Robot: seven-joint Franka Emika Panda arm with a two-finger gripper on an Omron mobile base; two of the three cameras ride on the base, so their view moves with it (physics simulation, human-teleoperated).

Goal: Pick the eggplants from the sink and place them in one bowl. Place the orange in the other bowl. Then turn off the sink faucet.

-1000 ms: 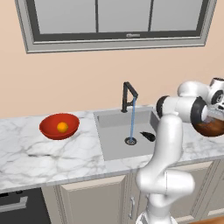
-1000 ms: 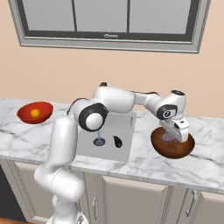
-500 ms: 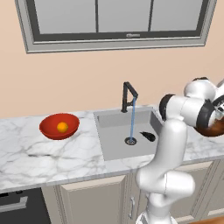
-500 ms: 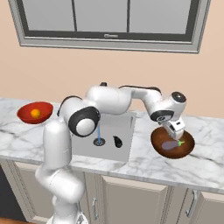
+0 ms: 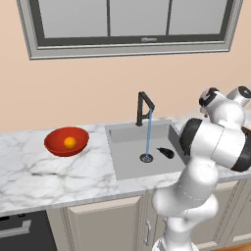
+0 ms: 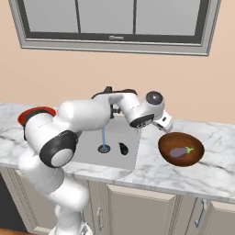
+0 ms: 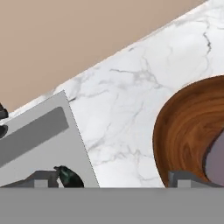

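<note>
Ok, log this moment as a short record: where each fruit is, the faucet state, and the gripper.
pale eggplant: lying in the brown bowl, on the counter right of the sink
dark eggplant: on the sink floor, right of the drain
orange: in the red bowl, on the counter left of the sink
faucet: running, blue stream falling to the drain
gripper: above the counter at the brown bowl's left rim, fingers open, holding nothing
</note>
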